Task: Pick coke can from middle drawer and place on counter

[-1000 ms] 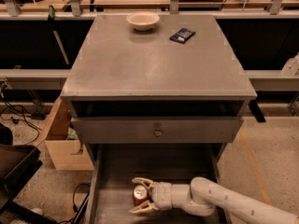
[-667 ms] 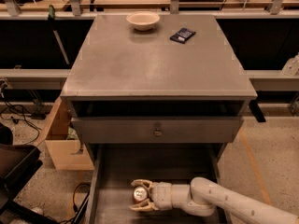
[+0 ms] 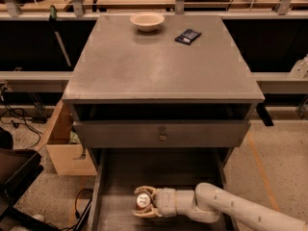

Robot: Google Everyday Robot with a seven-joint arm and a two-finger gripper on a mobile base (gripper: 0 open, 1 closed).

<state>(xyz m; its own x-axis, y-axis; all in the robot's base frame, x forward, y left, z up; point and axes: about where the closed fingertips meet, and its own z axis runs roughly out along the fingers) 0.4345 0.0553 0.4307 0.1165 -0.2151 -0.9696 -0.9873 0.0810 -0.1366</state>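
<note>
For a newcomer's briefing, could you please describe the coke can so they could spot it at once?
Look at the open middle drawer, pulled out beneath the knobbed drawer front. On its floor the robot's gripper is shut on the coke can: small, round, silver-topped, the drawer's only object.

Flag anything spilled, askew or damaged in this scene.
Nothing stands out. The silver-topped coke can stands upright in the open grey middle drawer, with the end effector at it; the pale bowl sits upright on the grey counter.
</note>
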